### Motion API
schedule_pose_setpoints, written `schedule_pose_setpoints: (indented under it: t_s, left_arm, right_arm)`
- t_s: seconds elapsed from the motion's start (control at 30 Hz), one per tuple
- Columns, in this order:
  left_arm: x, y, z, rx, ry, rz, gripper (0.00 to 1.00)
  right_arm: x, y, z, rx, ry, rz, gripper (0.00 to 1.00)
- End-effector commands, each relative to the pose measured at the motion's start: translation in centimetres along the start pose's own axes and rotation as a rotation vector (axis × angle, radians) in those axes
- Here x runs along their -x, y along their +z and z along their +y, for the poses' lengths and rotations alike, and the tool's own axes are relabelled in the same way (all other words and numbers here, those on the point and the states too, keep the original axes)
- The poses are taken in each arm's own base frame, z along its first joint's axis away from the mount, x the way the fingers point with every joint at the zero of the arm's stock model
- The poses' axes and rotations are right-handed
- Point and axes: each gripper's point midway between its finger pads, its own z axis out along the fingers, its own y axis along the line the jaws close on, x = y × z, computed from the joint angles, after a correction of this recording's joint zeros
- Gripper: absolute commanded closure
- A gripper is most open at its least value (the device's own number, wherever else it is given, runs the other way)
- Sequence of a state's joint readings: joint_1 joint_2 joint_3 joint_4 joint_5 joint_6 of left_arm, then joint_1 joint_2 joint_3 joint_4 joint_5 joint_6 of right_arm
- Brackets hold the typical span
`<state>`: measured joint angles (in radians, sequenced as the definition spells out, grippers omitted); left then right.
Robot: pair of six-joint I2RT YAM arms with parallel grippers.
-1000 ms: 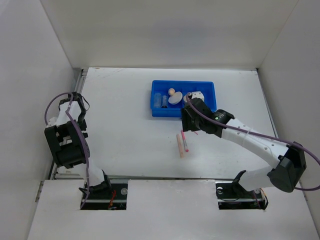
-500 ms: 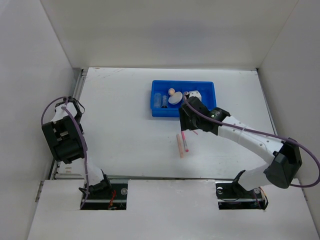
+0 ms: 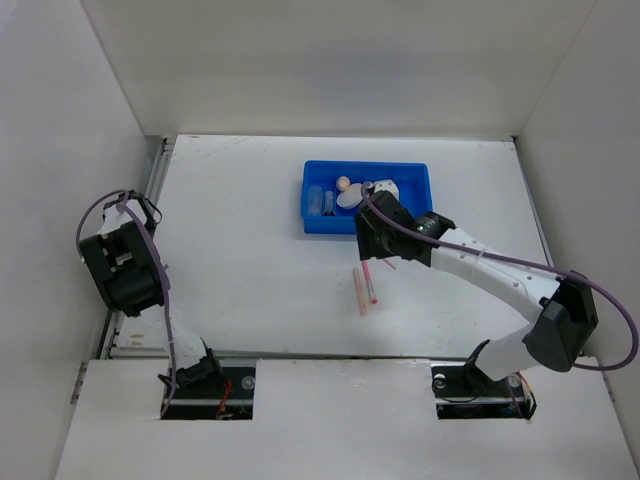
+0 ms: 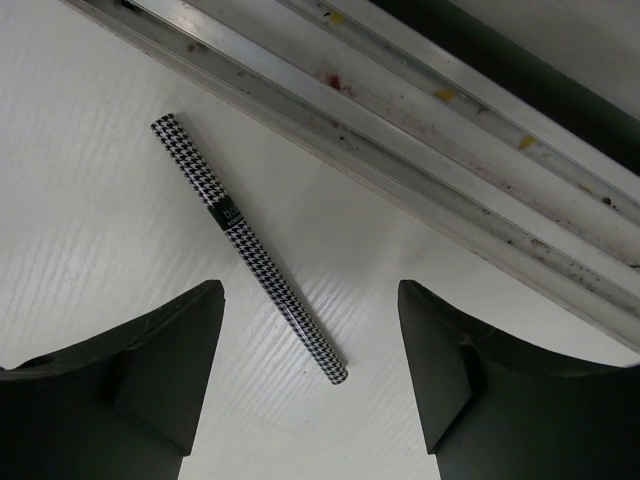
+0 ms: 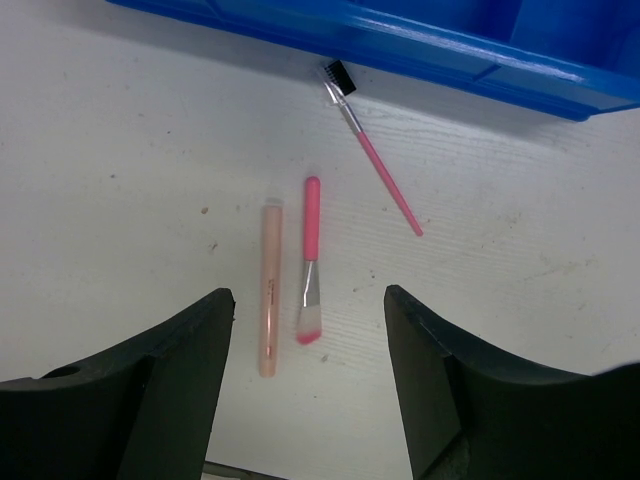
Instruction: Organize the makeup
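A black-and-white checked pencil (image 4: 245, 243) lies slanted on the white table beside a metal rail. My left gripper (image 4: 310, 292) hovers open over its lower end, touching nothing. My right gripper (image 5: 308, 296) is open above a peach pencil (image 5: 270, 290) and a pink flat brush (image 5: 311, 260), which lie side by side. A thin pink brow brush (image 5: 370, 155) rests just in front of the blue tray (image 5: 420, 50). From above, the tray (image 3: 312, 222) holds a peach sponge (image 3: 343, 183), a round beige compact (image 3: 350, 198) and a clear tube (image 3: 315, 198). The right gripper (image 3: 369, 250) hangs just in front of the tray.
An aluminium rail (image 4: 400, 130) runs along the table's left edge, close to the checked pencil. The left arm (image 3: 122, 268) is folded back over that edge. White walls enclose the table on three sides.
The left arm has swung further left, out towards the table's left edge. The right gripper has shifted slightly left, over the pencils.
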<state>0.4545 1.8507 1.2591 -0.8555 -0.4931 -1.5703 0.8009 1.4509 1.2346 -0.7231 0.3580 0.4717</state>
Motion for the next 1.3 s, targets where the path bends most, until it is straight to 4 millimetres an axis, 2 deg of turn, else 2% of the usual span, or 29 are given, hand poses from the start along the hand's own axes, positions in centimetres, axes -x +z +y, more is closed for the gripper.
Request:
schedule_pose_setpoints:
  t_s: [0.0, 0.2, 0.37, 0.57, 0.73, 0.8, 0.9, 0.93, 1.13, 1.27]
  left_arm:
    - [0.4, -0.1, 0.7, 0.027, 0.013, -0.009, 0.33]
    - [0.4, -0.1, 0.7, 0.020, 0.008, -0.008, 0.34]
    - [-0.2, 0.6, 1.0, 0.055, 0.026, 0.015, 0.41]
    - [-1.2, 1.3, 1.4, 0.085, 0.061, 0.048, 0.41]
    - [-1.2, 1.4, 1.1, 0.072, 0.073, 0.062, 0.41]
    - [-1.3, 1.7, 1.3, 0.084, 0.079, 0.072, 0.47]
    - [-1.3, 1.8, 1.1, 0.076, 0.083, 0.072, 0.65]
    - [-1.3, 1.8, 1.1, 0.076, 0.083, 0.072, 0.68]
    - [-1.5, 1.9, 1.1, 0.067, 0.109, 0.083, 0.71]
    - [-1.7, 1.9, 1.0, 0.058, 0.129, 0.092, 0.81]
  right_arm:
    - [1.6, -0.8, 1.1, 0.033, -0.004, -0.034, 0.32]
    - [1.8, -0.7, 1.2, 0.033, -0.004, -0.034, 0.32]
    - [1.8, -0.7, 1.2, 0.033, -0.004, -0.034, 0.32]
    - [1.9, -0.9, 1.2, 0.033, -0.004, -0.034, 0.32]
    - [1.9, -0.9, 1.2, 0.033, -0.004, -0.034, 0.32]
    - [2.3, -1.1, 1.3, 0.037, 0.000, -0.041, 0.32]
    - [2.3, -1.1, 1.3, 0.037, 0.000, -0.041, 0.32]
    - [2.3, -1.1, 1.3, 0.037, 0.000, -0.041, 0.32]
    - [2.6, -1.2, 1.5, 0.041, 0.003, -0.049, 0.32]
    - [2.7, -1.2, 1.3, 0.033, 0.003, -0.053, 0.32]
